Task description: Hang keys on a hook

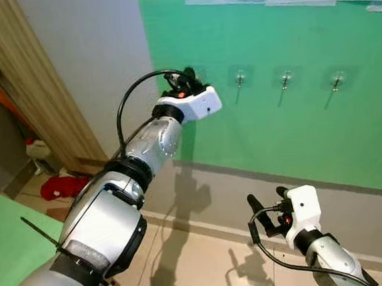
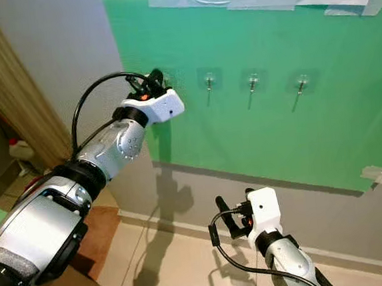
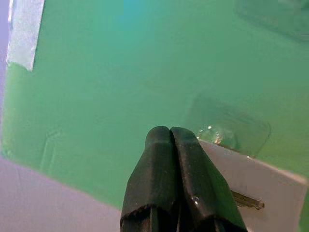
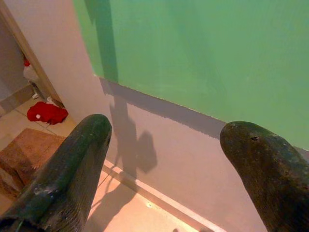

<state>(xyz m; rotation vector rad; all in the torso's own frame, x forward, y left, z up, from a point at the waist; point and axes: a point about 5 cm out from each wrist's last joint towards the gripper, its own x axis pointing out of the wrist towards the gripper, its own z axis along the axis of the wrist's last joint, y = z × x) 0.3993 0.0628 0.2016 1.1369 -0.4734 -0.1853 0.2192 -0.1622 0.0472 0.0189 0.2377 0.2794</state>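
The left hand (image 1: 188, 76) is raised against the green sheet (image 1: 297, 127) on the wall, its fingers (image 3: 166, 159) pressed together. Just beyond the fingertips sits a clear stick-on hook (image 3: 217, 137), with a metal key blade (image 3: 247, 200) close beneath; its grip is hidden. Three more hooks (image 1: 284, 79) follow. The right hand (image 1: 267, 206) waits low, jaws wide apart, holding nothing.

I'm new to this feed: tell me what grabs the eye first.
The green sheet taped to the wall, with a row of clear hooks across it. The left gripper, fingers shut, is raised against the sheet at the leftmost hook, a key tip beside it. The right gripper waits open, low.
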